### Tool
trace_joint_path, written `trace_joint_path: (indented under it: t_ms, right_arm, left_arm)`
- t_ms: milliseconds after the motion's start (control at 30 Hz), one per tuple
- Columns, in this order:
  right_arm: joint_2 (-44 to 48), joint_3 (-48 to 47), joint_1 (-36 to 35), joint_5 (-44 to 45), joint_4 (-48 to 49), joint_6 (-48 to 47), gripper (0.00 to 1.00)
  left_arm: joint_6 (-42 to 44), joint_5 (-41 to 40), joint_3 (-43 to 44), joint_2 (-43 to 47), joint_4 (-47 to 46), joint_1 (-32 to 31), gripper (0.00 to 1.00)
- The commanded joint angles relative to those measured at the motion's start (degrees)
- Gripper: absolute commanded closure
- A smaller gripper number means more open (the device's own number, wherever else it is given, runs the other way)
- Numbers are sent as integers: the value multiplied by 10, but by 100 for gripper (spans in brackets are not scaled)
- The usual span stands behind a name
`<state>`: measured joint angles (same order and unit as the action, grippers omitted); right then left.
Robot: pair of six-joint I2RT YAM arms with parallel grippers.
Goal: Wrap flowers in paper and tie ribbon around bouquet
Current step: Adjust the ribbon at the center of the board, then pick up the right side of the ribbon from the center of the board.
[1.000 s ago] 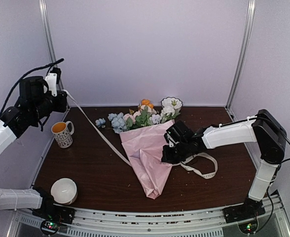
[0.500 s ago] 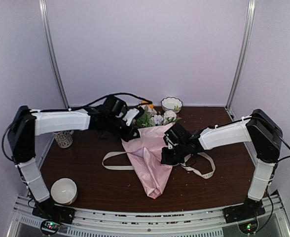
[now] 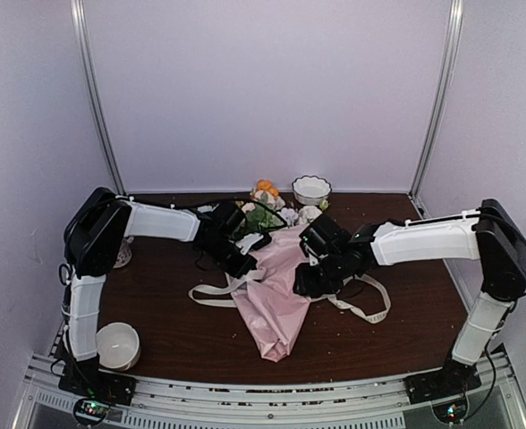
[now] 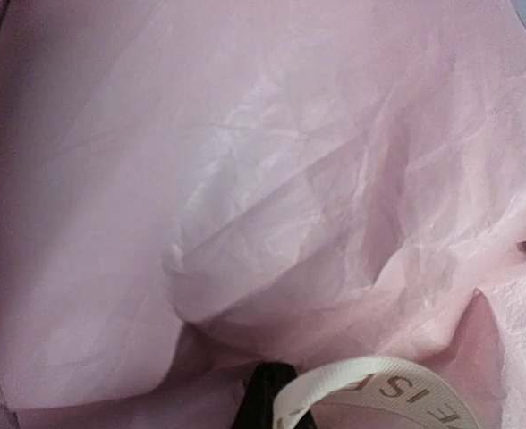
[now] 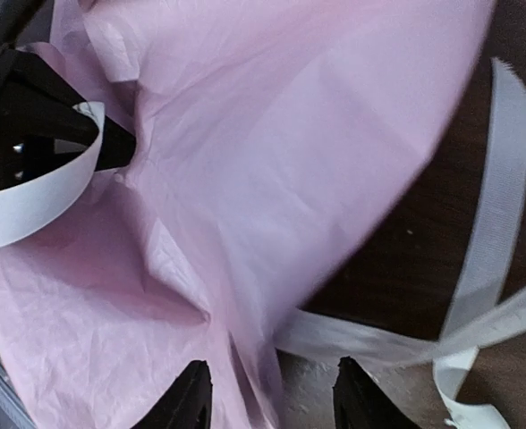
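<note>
Left wrist: ribbon (image 4: 361, 375) lettering; top external: flowers (image 3: 265, 190) visible.

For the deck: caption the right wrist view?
Open right pincer above pink paper; left pincer pinches the ribbon at upper left.

Left tool (image 3: 247, 261) closed, right tool (image 5: 272, 393) parted.

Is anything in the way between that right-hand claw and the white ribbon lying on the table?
Nothing solid that I can see. The right gripper stands open close over the ribbon on the table. Only the edge of the paper also runs between its fingers, covering the ribbon's end there.
</note>
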<state>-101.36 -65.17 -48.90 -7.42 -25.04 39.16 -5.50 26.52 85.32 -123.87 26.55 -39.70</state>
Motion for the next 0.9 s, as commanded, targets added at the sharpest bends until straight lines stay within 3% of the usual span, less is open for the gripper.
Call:
trace_joint_path:
  t_ms: [0,133,333,567,633,700,767,800,867]
  right_arm:
    - [117,40,1,88,-98,-5,51]
    - [171,110,29,60,-131,-18,42]
    - [113,94,63,32,-159,-102,20]
    - [30,64,63,43,-181,-156,21]
    - [10,61,63,41,-182,-161,31]
    - [-1,56,62,39,-185,-167,68]
    - [8,57,63,35,-185,-171,95]
    - [20,58,63,36,-187,-173,100]
    - [58,54,63,42,-210,-178,100]
  left_arm:
    - [3,1,-38,-11,14,12,100]
    - [4,5,-44,-7,1,12,100]
    - [2,13,-50,2,-12,12,100]
    - [9,14,-46,8,-12,12,100]
    - [11,10,-46,11,-12,12,100]
    - [15,7,-45,11,-10,12,100]
    - [16,5,-44,11,-7,12,100]
    - [17,4,-44,12,-7,12,100]
    - [17,6,-43,11,-7,12,100]
